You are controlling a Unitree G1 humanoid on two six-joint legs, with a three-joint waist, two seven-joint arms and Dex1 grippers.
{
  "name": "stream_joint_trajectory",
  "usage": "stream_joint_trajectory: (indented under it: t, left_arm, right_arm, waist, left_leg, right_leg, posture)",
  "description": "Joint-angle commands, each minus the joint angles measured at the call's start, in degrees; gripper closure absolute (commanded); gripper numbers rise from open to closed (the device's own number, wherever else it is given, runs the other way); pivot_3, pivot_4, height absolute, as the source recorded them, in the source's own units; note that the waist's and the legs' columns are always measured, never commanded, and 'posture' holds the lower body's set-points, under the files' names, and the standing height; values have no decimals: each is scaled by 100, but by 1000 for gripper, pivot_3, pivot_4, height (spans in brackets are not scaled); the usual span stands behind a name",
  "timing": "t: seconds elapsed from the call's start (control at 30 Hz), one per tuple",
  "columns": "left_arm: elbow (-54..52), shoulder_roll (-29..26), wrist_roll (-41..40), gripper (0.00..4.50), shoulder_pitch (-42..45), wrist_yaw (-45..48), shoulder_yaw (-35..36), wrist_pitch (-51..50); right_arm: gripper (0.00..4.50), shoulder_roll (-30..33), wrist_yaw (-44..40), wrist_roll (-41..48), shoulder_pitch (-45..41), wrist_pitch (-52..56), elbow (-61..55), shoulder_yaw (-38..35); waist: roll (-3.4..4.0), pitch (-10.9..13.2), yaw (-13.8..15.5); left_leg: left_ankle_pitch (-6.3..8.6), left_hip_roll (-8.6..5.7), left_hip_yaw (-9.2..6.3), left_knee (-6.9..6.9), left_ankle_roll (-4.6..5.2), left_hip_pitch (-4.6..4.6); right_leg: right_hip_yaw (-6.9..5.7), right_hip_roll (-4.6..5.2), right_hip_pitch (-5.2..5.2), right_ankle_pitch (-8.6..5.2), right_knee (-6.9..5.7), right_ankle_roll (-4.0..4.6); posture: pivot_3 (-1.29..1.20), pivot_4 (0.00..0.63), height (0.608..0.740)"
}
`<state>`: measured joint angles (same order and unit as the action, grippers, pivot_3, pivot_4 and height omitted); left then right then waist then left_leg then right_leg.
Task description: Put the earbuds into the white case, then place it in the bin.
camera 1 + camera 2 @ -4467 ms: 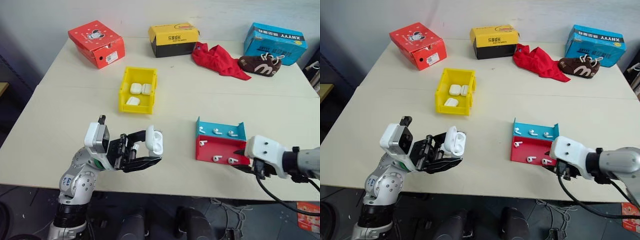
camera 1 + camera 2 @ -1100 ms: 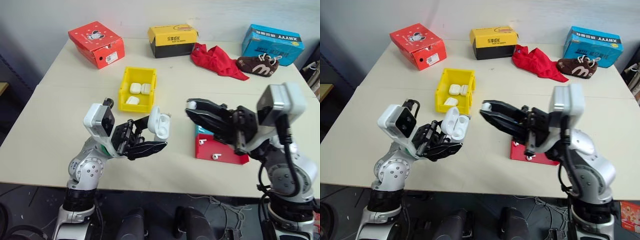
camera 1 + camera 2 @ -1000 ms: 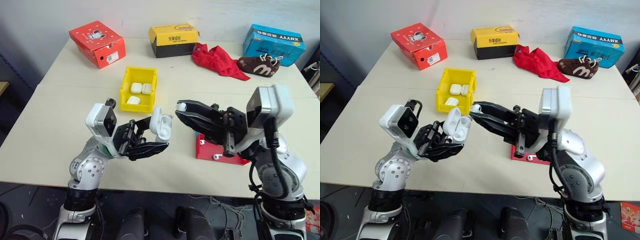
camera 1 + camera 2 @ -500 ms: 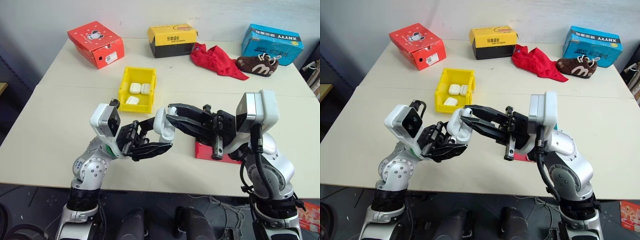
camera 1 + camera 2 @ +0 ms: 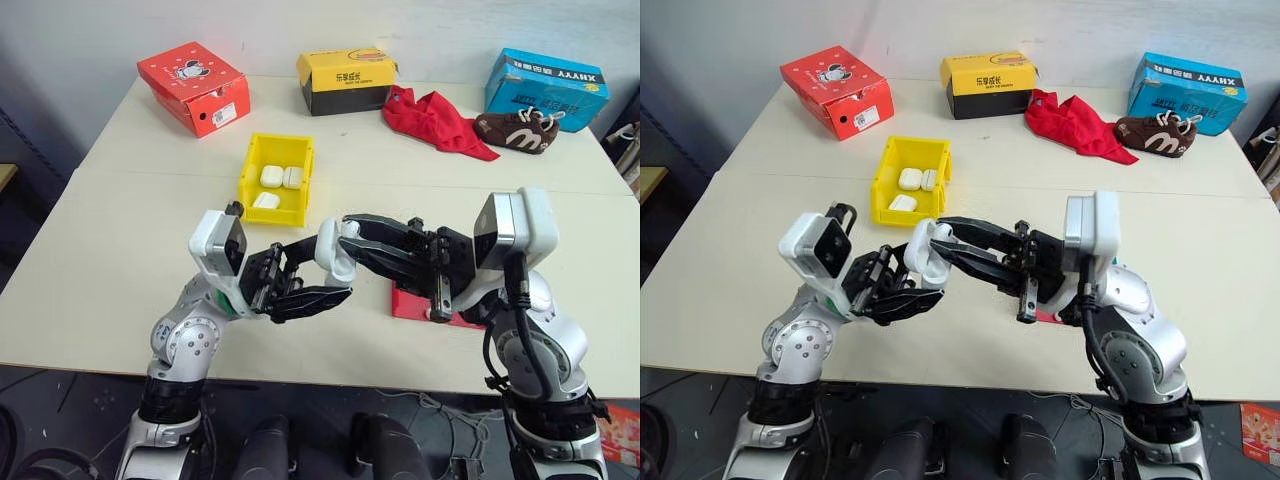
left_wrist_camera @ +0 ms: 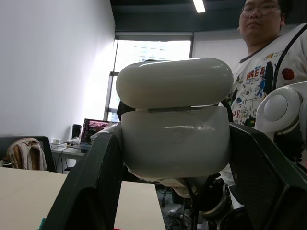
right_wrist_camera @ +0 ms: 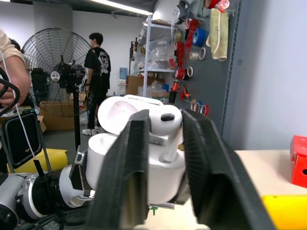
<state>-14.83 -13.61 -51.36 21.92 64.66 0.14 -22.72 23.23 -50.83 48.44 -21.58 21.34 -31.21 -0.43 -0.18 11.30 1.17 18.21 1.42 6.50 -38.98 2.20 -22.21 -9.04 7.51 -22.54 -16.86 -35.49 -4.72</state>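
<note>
Now our right gripper (image 7: 163, 143) has closed in from over the red-and-blue tray (image 5: 415, 302) to the white case (image 5: 335, 247), w/ 1 earbud (image 7: 165, 125) between its fingers, stem down at the open case mouth. Left gripper (image 5: 305, 275) stays clamped on the case, lid up, nearer us than the bin (image 5: 275, 180), which holds 3 cases. Right jaws have begun to part, so we judge the bud is being seated & let go; next comes a second bud, then lid shut, then bin.
</note>
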Motion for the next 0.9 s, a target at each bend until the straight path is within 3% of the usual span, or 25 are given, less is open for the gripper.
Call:
stream_joint_trajectory:
  t: [0.03, 0.17, 0.23, 0.37, 0.5, 0.57, 0.6, 0.77, 0.9]
  left_arm:
    - [-256, 99, -48, 1708, 86, 23, -22, 174]
    - [-174, -11, 30, 1708, 21, 156, 25, 277]
    - [-119, -136, 96, 1708, -93, 256, 90, 353]
    - [11, -333, 206, 1708, -300, 441, 192, 514]
    - [159, -404, 408, 1708, -472, 617, 220, 797]
    - [246, -376, 505, 1708, -544, 660, 210, 951]
    - [270, -371, 539, 1708, -568, 679, 198, 997]
    - [264, -395, 577, 1708, -613, 683, 137, 1059]
    - [239, -401, 583, 1708, -627, 628, 154, 1073]
  right_arm:
    - [2190, 108, -147, 5, 50, -11, -57, 42]
    - [805, 626, -208, 443, 366, 150, -409, -601]
    - [137, 1189, -192, 765, 893, 315, -637, -1389]
    - [64, 2002, -551, 717, 1906, 294, -481, -2708]
    - [64, 2449, -1566, -496, 3263, -582, 846, -3762]
    - [64, 2958, -1206, -2116, 3947, -1310, 2326, -3810]
    - [64, 3064, -1207, -2395, 4021, -1604, 2897, -3807]
    - [64, 3270, -1551, -2882, 3855, -2806, 4395, -3643]
    - [64, 3427, -1892, -2698, 3363, -2705, 4488, -3405]
  waist:
    - [0, 0, 0]
    - [0, 0, 28]
    - [0, 0, 47]
    - [1, 0, 37]
    - [-1, 0, 42]
    - [0, 0, 73]
    - [0, 0, 80]
    - [9, 1, -8]
    - [23, 2, -114]
  left_leg:
    - [0, 1, 0, 0, 0, 0]
    - [1, 1, -1, 0, 0, 0]
    - [5, -3, -9, 0, 7, -8]
    - [21, -4, -5, 1, 24, -13]
    - [25, -2, 1, 1, 25, -9]
    - [25, -10, 5, 0, 31, -8]
    - [23, -19, 7, 1, 37, -7]
    - [21, -22, 25, 1, 49, -4]
    - [17, -5, 33, 2, 35, 8]
  right_leg:
    - [0, 0, 0, 0, 5, 0]
    - [0, 0, 0, 0, 14, 0]
    - [-6, 4, 1, 0, 23, 0]
    - [-5, 4, 8, 6, 51, -11]
    - [-4, 0, 12, 7, 58, -13]
    - [-4, 1, 14, 9, 59, -17]
    - [-3, 1, 13, 10, 55, -20]
    - [17, 16, 9, 24, 66, -44]
    - [25, 10, 10, 29, 57, -36]
  posture:
    - [0, 150, 740]
    - [0, 150, 740]
    - [0, 150, 740]
    - [0, 150, 740]
    - [0, 150, 740]
    - [0, 150, 740]
    - [0, 150, 740]
    - [0, 150, 740]
    - [0, 150, 740]
